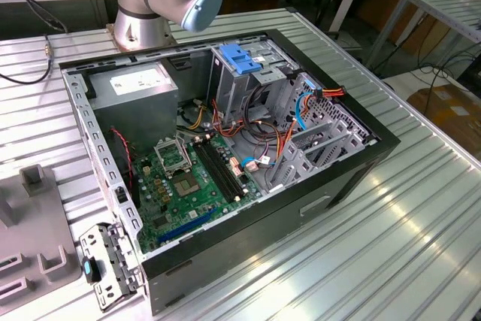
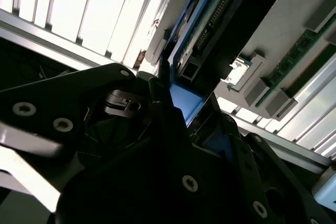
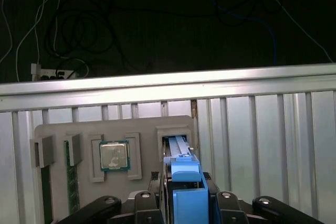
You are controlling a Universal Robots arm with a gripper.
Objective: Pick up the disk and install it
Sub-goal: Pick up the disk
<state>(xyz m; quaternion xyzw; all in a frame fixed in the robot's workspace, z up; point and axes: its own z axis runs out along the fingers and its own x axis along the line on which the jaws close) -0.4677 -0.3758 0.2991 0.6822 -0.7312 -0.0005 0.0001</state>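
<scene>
One disk (image 3: pixel 186 192), dark with blue rails, sits clamped between the closed jaws at the slot of the grey parts tray (image 3: pixel 131 124) on the desk (image 3: pixel 262 129). Pickup is judged underway or done. Installation into the open computer case (image 1: pixel 248 234) is outstanding.

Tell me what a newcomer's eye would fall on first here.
The bright blue-railed disk stands out, gripped in the jaws in the first wrist view, at a grey tray holding a processor chip. In the exterior view, the open computer case dominates the ribbed metal table, its green motherboard exposed.
</scene>
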